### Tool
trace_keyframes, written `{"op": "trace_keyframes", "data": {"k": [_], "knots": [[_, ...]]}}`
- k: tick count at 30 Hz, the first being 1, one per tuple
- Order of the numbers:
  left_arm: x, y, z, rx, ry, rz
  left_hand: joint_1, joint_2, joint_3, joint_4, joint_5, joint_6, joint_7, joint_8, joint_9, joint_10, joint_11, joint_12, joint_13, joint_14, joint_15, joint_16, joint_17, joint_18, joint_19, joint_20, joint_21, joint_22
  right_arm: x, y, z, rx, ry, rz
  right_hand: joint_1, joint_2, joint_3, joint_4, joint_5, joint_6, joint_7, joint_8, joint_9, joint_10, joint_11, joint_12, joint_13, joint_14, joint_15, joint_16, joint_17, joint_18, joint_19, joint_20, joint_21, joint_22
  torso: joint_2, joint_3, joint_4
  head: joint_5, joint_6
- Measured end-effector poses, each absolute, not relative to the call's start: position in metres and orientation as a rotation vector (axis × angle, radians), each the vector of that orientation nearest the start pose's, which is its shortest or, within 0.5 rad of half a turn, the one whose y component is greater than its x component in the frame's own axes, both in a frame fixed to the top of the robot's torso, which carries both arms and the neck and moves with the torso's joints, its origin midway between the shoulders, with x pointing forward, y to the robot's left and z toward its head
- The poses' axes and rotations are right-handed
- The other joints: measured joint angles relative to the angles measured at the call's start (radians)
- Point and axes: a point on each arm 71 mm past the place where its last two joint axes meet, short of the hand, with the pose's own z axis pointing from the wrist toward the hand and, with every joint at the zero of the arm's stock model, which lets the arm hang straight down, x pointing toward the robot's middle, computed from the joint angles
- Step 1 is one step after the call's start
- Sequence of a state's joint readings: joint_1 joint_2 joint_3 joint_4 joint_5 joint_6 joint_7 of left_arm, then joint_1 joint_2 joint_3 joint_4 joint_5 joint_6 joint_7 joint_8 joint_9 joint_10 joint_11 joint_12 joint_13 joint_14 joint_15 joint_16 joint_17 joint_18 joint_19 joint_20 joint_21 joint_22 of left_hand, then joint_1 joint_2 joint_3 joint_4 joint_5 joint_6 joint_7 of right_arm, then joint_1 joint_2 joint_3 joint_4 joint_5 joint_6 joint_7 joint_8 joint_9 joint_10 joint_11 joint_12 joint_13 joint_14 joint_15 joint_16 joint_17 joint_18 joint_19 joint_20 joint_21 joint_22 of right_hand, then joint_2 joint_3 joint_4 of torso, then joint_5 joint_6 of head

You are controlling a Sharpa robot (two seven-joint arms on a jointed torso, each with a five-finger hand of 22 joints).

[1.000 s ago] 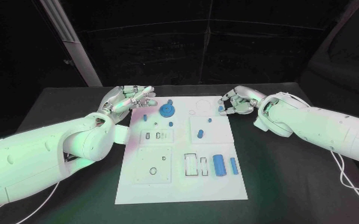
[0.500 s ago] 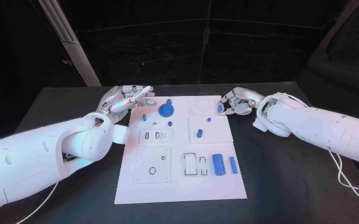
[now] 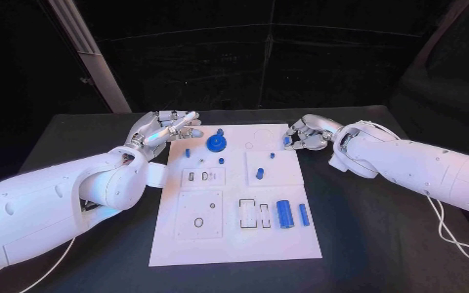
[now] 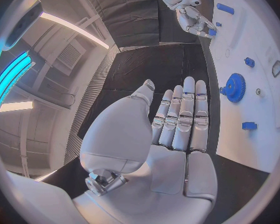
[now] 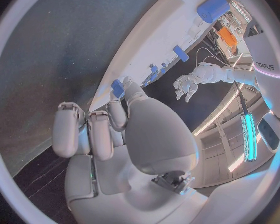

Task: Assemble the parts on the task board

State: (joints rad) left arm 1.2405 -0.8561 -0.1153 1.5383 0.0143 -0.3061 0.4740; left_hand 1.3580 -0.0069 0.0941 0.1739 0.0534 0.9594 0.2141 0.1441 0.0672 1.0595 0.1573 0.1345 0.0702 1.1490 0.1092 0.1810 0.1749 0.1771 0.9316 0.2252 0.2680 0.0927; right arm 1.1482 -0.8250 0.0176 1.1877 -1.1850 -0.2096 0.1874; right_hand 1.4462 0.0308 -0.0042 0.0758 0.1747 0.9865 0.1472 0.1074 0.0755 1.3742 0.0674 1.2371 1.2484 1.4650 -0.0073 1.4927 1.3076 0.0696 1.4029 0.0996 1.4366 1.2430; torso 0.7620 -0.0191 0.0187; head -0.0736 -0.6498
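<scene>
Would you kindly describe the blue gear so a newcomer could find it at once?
Start at the white task board in the middle of the black table. Look to its far end, nearer the left hand. The gear is the one round, toothed blue part; its neighbours are small pegs.

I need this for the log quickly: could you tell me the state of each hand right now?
Left hand: open, fingers straight, holding nothing.
Right hand: pinching a small blue part at the task board edge.

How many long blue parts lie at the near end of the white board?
2: a thick cylinder and a thinner rod beside it, on the right arm's side. None looks hidden.
</scene>
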Motion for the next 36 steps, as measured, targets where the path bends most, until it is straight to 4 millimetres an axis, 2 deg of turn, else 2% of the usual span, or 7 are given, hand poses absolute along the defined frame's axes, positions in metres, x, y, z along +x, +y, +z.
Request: {"op": "trace_keyframes", "data": {"k": [9,11,15,18,23,29,36], "knots": [[0.485,0.213,-0.180,-1.066,1.393,-1.569,0.005,0.005,0.000,0.000,0.000,0.000,0.000,-0.004,0.000,0.000,0.000,0.000,0.000,0.000,0.000,0.000,0.000,0.000,0.000,0.000,0.000,0.000,0.530,-0.287,-0.211,0.083,1.711,0.736,-0.014,0.035,0.040,0.007,-0.004,0.056,-0.018,0.020,0.002,0.005,-0.013,0.006,0.006,0.002,-0.017,0.004,0.000,0.000,0.006,-0.013,0.000,0.010,0.000,0.0001,0.0001,-0.001,-0.003],[0.485,0.213,-0.180,-1.067,1.393,-1.569,0.005,0.005,0.000,0.000,0.000,0.000,0.000,-0.004,0.000,0.000,0.000,0.000,0.000,0.000,0.000,0.000,0.000,0.000,0.000,0.000,0.000,0.000,0.530,-0.287,-0.210,0.084,1.701,0.734,-0.013,0.045,0.054,0.006,-0.007,0.058,-0.018,0.022,0.002,0.002,-0.016,0.006,0.008,-0.001,-0.020,0.004,0.000,0.000,0.007,-0.014,0.000,0.014,0.000,0.0000,0.0002,-0.001,-0.003],[0.485,0.213,-0.180,-1.067,1.393,-1.568,0.005,0.005,0.000,0.000,0.000,0.000,0.000,-0.004,0.000,0.000,0.000,0.000,0.000,0.000,0.000,0.000,0.000,0.000,0.000,0.000,0.000,0.000,0.530,-0.288,-0.208,0.088,1.671,0.727,-0.016,0.048,0.080,0.000,-0.010,0.059,-0.016,0.023,0.002,0.002,-0.016,0.013,0.014,0.002,-0.027,0.008,0.000,0.000,0.013,-0.020,0.005,0.020,0.000,0.0000,0.0008,0.000,-0.003],[0.485,0.213,-0.180,-1.067,1.393,-1.567,0.005,0.005,0.000,0.000,0.000,0.000,0.000,-0.004,0.000,0.000,0.000,0.000,0.000,0.000,0.000,0.000,0.000,0.000,0.000,0.000,0.000,0.000,0.527,-0.286,-0.205,0.088,1.649,0.733,-0.017,0.049,0.085,0.000,-0.008,0.060,-0.016,0.023,0.002,0.002,-0.016,0.013,0.017,0.002,-0.027,0.008,0.000,0.000,0.013,-0.020,0.007,0.020,-0.001,-0.0006,0.0009,0.008,-0.003],[0.485,0.214,-0.180,-1.068,1.392,-1.566,0.005,0.005,0.000,0.000,0.000,0.000,0.000,-0.004,0.000,0.000,0.000,0.000,0.000,0.000,0.000,0.000,0.000,0.000,0.000,0.000,0.000,-0.001,0.520,-0.276,-0.199,0.085,1.625,0.761,-0.020,0.052,0.085,0.000,-0.008,0.060,-0.015,0.023,0.002,0.002,-0.016,0.013,0.020,0.002,-0.027,0.008,0.000,0.000,0.009,-0.023,0.007,0.020,-0.002,-0.0017,0.0012,0.014,-0.001],[0.484,0.215,-0.180,-1.068,1.391,-1.564,0.005,0.005,0.000,0.000,0.000,0.000,0.000,-0.004,0.000,0.000,0.000,0.000,0.000,0.000,0.000,0.000,0.001,0.000,0.000,0.000,0.000,-0.001,0.509,-0.240,-0.189,0.069,1.606,0.827,-0.021,0.053,0.086,0.000,-0.008,0.060,-0.015,0.023,0.002,0.002,-0.016,0.013,0.019,0.002,-0.027,0.008,0.000,0.000,0.009,-0.023,0.007,0.020,-0.005,-0.0044,0.0022,0.023,0.001],[0.485,0.215,-0.179,-1.066,1.390,-1.565,0.005,0.005,0.000,0.000,0.000,0.000,0.000,-0.004,0.000,0.000,0.000,0.000,0.000,0.000,0.000,0.000,0.001,0.000,0.000,0.000,0.000,-0.001,0.498,-0.179,-0.184,0.014,1.610,0.880,-0.021,0.053,0.093,0.001,-0.008,0.060,-0.015,0.023,0.002,0.002,-0.016,0.012,0.017,0.002,-0.027,0.008,0.000,0.000,0.009,-0.023,0.007,0.019,-0.010,-0.0094,0.0033,0.043,-0.011]]}}
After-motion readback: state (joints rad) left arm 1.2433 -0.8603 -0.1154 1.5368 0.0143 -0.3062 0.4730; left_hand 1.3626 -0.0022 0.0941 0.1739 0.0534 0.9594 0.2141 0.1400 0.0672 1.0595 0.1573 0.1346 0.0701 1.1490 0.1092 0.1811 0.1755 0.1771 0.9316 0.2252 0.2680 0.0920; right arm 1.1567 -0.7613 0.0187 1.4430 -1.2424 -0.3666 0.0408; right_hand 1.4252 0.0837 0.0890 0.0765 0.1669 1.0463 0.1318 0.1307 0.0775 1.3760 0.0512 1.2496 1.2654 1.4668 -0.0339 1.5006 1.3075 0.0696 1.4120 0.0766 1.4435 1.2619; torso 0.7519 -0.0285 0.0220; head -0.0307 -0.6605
